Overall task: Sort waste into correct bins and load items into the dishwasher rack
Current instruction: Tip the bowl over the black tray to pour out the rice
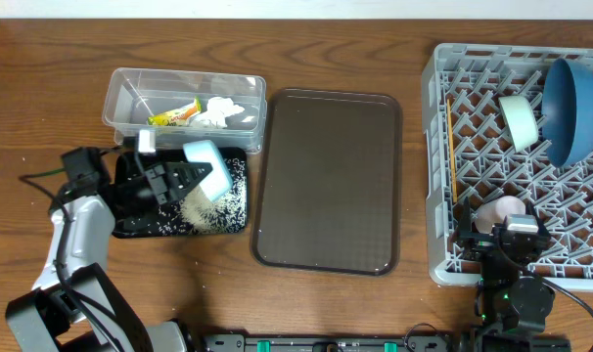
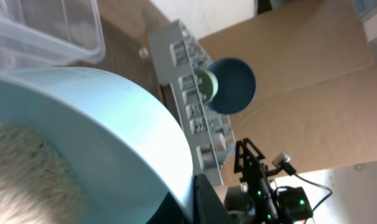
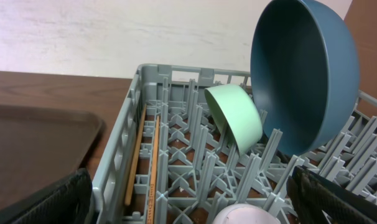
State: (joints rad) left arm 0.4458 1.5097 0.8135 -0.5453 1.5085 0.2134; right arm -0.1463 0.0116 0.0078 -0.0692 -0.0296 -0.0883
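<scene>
light-blue bowl held by left gripper; right gripper wide, pink cup cut off

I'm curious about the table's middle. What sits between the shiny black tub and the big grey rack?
A flat dark-brown serving tray lies between the glossy black tub and the light-grey lattice rack, seen in the overhead view.

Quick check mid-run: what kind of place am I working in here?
Probably a test bench staged as a dish-clearing station, not a real kitchen: the dishwasher rack sits directly on a wooden table beside a serving tray, with plain cardboard beyond it.
</scene>
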